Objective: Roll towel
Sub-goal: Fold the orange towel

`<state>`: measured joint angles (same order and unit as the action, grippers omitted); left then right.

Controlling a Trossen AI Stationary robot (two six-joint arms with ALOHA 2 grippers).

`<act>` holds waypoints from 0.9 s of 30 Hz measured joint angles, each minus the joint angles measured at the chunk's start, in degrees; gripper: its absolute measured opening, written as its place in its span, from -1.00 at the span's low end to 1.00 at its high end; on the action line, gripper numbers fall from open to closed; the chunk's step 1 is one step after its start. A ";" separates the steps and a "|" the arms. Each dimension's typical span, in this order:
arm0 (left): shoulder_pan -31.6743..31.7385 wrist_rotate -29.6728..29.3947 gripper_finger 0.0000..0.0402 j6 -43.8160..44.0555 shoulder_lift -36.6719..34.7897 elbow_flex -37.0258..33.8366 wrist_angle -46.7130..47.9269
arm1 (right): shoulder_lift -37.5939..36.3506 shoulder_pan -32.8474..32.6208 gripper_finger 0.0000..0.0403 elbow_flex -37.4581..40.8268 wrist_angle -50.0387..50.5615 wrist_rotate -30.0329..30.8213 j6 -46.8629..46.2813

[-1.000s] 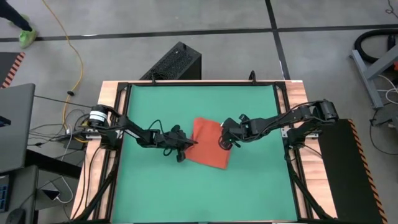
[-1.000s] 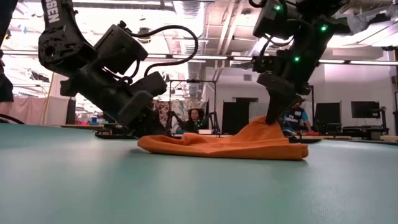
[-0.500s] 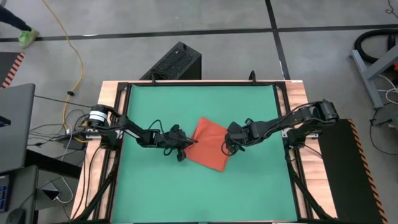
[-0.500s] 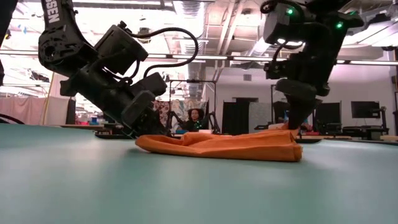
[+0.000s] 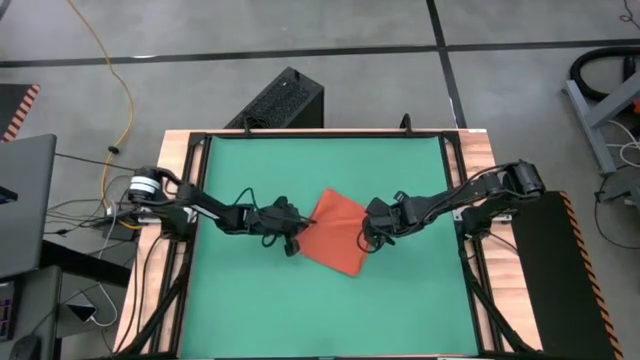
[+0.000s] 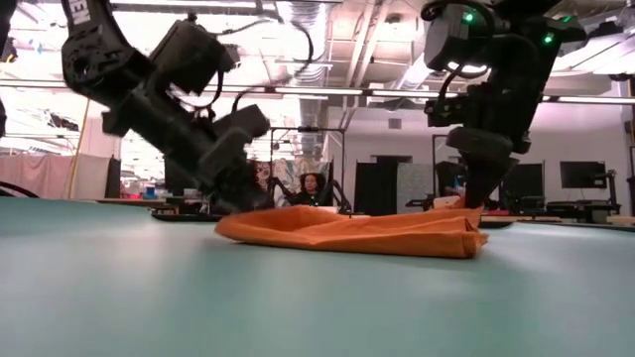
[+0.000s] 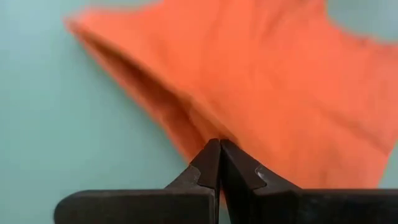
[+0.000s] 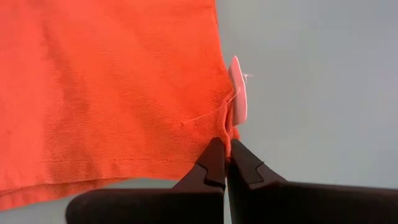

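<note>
The orange-red towel (image 5: 337, 238) lies folded on the green table (image 5: 250, 300), its underside flat on the mat. A small white tag (image 8: 238, 99) sticks out at one edge. My left gripper (image 5: 293, 240) is shut at the towel's left edge; in its wrist view the closed tips (image 7: 219, 149) meet the cloth. My right gripper (image 5: 372, 238) is shut at the towel's right edge, right beside the tag (image 8: 226, 149). In the low view the left gripper (image 6: 246, 201) slants in and the right gripper (image 6: 470, 203) points steeply down. My left gripper holds nothing, its closed fingertips over the towel's left edge (image 7: 198, 134), where a raised fold runs under them. The fingers slant down from the table's left. Most of the towel (image 6: 347, 233) stays on the table. My right gripper pinches the towel's edge just below the white tag (image 8: 219, 127), at the tips. The fingers come steeply from above. Fine creases run from the tips into the cloth. The towel's right end (image 6: 474, 238) rests on the table.
Green mat lies bare around the towel on the near side (image 5: 330, 320) and the far side (image 5: 330, 160). A wooden frame (image 5: 180, 140) borders the table. A black box (image 5: 285, 100) stands on the floor beyond the far edge. People sit in the room behind (image 6: 316, 186).
My right gripper has gone a little toward the table's right edge and tipped steeper. The towel's right part, drawn up into a peak before, now lies low on the table. My left gripper has risen slightly and stays shut at the towel's left edge.
</note>
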<state>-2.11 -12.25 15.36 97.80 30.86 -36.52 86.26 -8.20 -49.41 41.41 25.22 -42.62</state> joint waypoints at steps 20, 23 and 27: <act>3.82 -5.03 -1.00 -5.91 1.18 -0.09 1.85 | 0.00 0.08 -0.95 0.00 -1.12 0.54 0.74; 3.84 -5.91 -1.00 -7.45 -0.64 0.04 1.05 | 0.00 0.08 -0.95 0.00 -1.01 0.52 0.96; 5.47 -3.07 -1.00 -9.09 -0.40 0.10 0.19 | 0.00 0.08 -0.95 0.00 -0.96 0.54 1.19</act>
<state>3.36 -15.32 6.26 97.40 30.97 -36.32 86.26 -8.12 -49.41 40.45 25.76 -41.43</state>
